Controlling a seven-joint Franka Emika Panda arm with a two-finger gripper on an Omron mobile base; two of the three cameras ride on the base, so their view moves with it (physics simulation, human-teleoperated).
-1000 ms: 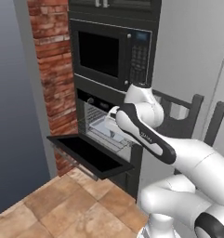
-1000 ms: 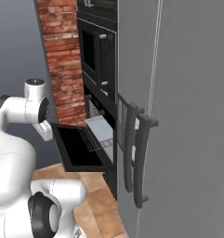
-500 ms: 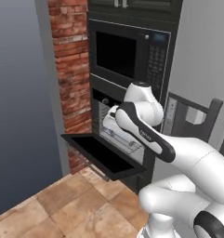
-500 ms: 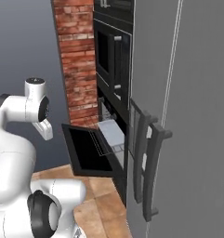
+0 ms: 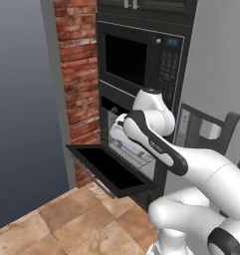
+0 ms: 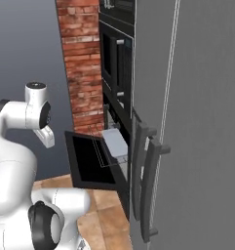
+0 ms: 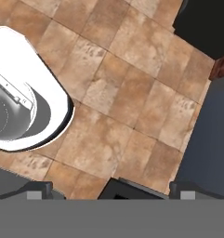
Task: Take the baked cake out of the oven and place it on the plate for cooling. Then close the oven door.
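Rainbow-layered cake not made out; presumably somewhere on the wire rack (image 6: 109,154) drawn forward from the black built-in wall oven (image 5: 122,149), wide black drop-down oven door (image 5: 107,169) lying flat open to give access. Pale tray (image 6: 115,142) resting on that rack. Pincer (image 7: 106,188) spread wide, holding nothing, aimed down at the brown tiled floor (image 7: 127,102), well apart from the oven.

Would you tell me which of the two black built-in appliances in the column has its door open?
The lower one, the oven: its oven door hangs down flat, while the black microwave above it is shut.
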